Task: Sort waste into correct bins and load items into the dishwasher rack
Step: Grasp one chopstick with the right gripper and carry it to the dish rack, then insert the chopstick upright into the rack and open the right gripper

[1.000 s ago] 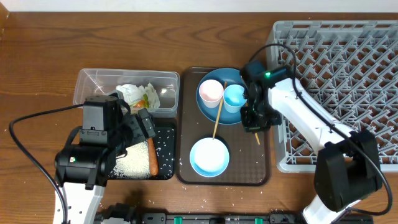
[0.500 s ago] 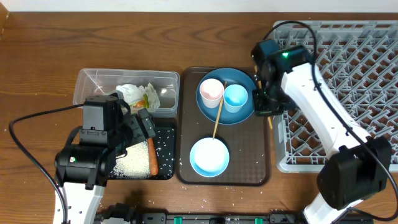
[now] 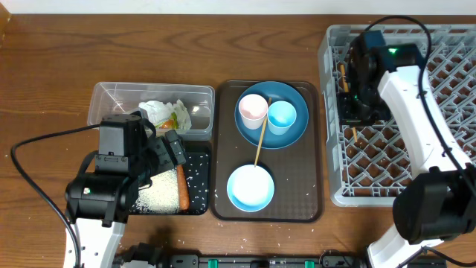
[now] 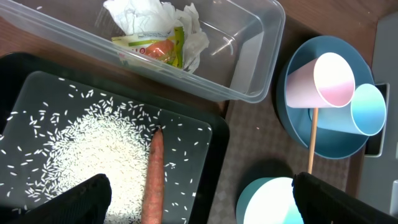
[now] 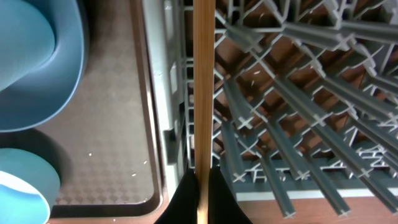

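My right gripper (image 3: pixel 352 100) (image 5: pixel 203 186) is shut on a wooden chopstick (image 5: pixel 203 93) and holds it over the left columns of the grey dishwasher rack (image 3: pixel 416 149) (image 5: pixel 298 93). A second chopstick (image 3: pixel 259 141) (image 4: pixel 312 140) leans from the blue plate (image 3: pixel 295 135) towards the white bowl (image 3: pixel 251 187). On the plate lie the pink cup (image 3: pixel 252 109) and the light-blue cup (image 3: pixel 281 117). Above the black tray (image 3: pixel 198 190), my left gripper (image 3: pixel 167 155) (image 4: pixel 205 202) is open and empty. Rice (image 4: pixel 93 149) and a carrot piece (image 4: pixel 154 177) lie in that tray. Crumpled paper with its wrapper (image 3: pixel 167 114) (image 4: pixel 155 37) sits in the clear tub (image 3: pixel 119 100).
The plate, cups and bowl rest on a brown serving tray (image 3: pixel 297 193) between the bins and the rack. A few rice grains lie scattered on it. A black cable (image 3: pixel 30 175) loops over the table at the left.
The right arm has carried the chopstick rightwards and away from the brown tray's right edge to over the rack. The left arm has not moved.
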